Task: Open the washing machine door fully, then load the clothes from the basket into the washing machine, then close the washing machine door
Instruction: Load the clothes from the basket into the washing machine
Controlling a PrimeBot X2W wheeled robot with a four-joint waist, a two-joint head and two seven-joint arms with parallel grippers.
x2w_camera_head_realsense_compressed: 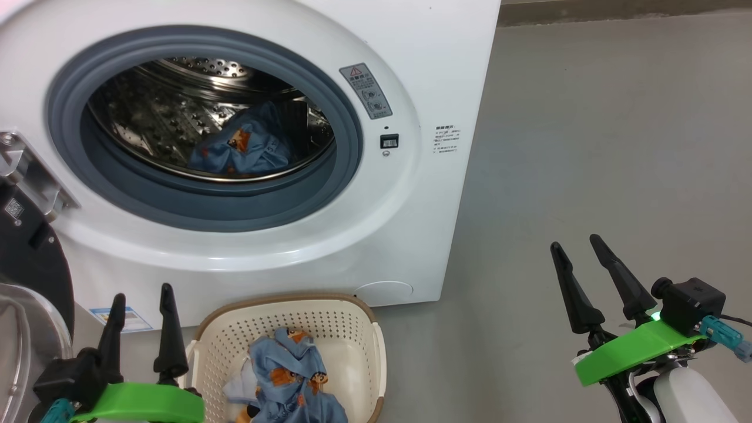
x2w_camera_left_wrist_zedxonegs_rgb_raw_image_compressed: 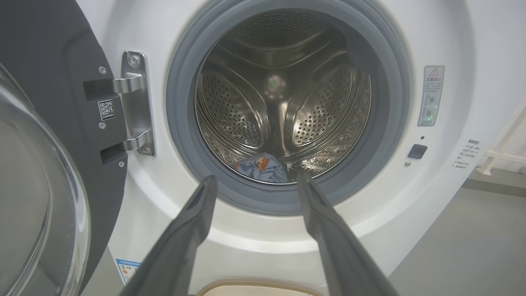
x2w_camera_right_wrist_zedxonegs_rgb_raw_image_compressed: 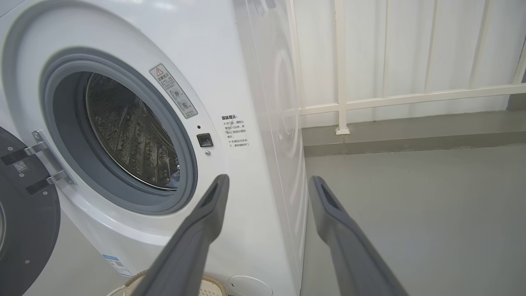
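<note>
**Both grippers wide and empty – laundry split between basket and drum**

Nearest, at the lower left of the head view, the left gripper point(x2w_camera_head_realsense_compressed: 143, 294) has its jaws spread wide and holds nothing. It is just beside the left rim of the basket point(x2w_camera_head_realsense_compressed: 352, 329). The right gripper point(x2w_camera_head_realsense_compressed: 575, 242), at the lower right over the grey floor point(x2w_camera_head_realsense_compressed: 587, 147), is also wide and empty, well apart from the washing machine point(x2w_camera_head_realsense_compressed: 446, 70).

The basket stands on the floor close against the machine's front. In it lies a small pile of clothes point(x2w_camera_head_realsense_compressed: 291, 376), light blue with orange figures (a white piece shows at the pile's left edge).

The washing machine door point(x2w_camera_left_wrist_zedxonegs_rgb_raw_image_compressed: 41, 61) is swung open to the left on its metal hinge point(x2w_camera_left_wrist_zedxonegs_rgb_raw_image_compressed: 137, 102). Inside the grey gasket point(x2w_camera_head_realsense_compressed: 194, 202), one blue garment point(x2w_camera_head_realsense_compressed: 247, 147) of the same print lies at the bottom of the steel drum point(x2w_camera_head_realsense_compressed: 164, 111).
</note>
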